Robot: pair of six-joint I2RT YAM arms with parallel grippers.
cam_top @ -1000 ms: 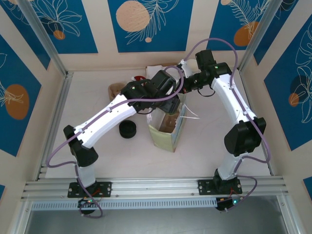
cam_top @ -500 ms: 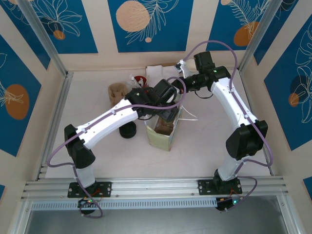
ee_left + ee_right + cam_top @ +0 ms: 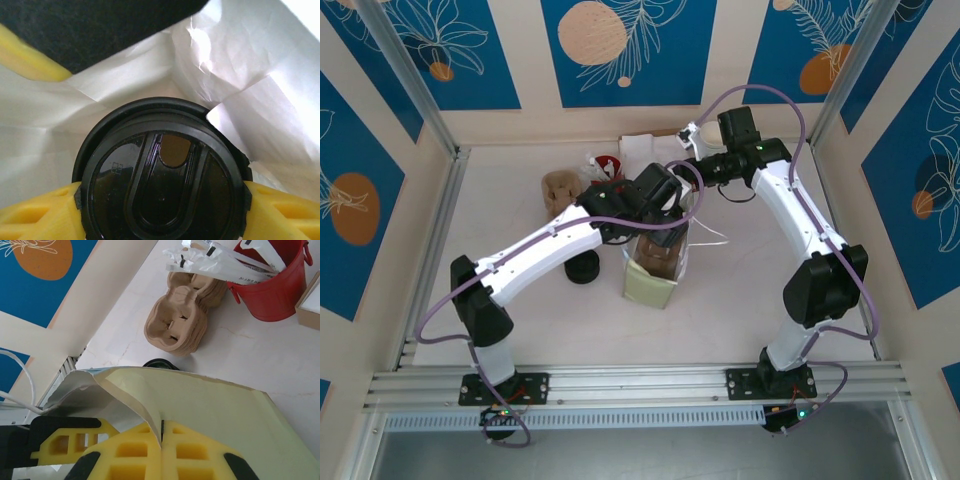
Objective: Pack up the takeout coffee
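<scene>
**Top external view**
- Paper bag [image 3: 655, 282]: standing upright at the middle of the table [image 3: 740, 300], mouth open upward.
- Left gripper [image 3: 663, 230]: reaching in from 9 o'clock and dipping into the bag's mouth.
- Right gripper [image 3: 692, 192]: coming in from 2 o'clock and meeting the bag's rim on its 1 o'clock side.
- Stack of black lids [image 3: 582, 267]: sitting near the bag at its 9 o'clock, apart from it.
- Pulp cup carriers [image 3: 558, 186]: lying at 10 o'clock of the bag.
- Red bucket [image 3: 610, 163]: standing at 11 o'clock.
- White box [image 3: 640, 148]: resting at 12 o'clock, by the back wall.

**Left wrist view**
- Takeout coffee [image 3: 162, 185]: sitting inside the bag, its round black lid facing the camera and taking up the lower half of the frame.
- Yellow fingers [image 3: 35, 220]: pressing on the lid's rim at 9 and 3 o'clock, so the left gripper is grasping the cup.
- Crumpled white bag lining: rising around the lid from 9 through 3 o'clock.

**Right wrist view**
- Yellow fingers [image 3: 130, 460]: lying pressed together at 6 o'clock, so the right gripper is clenched on a fold of the bag's rim.
- The bag's pale outer wall: spreading toward 4 o'clock.
- The carriers: showing at 12 o'clock.
- The bucket: sitting at 2 o'clock and holding white wrapped packets [image 3: 220, 260].
</scene>
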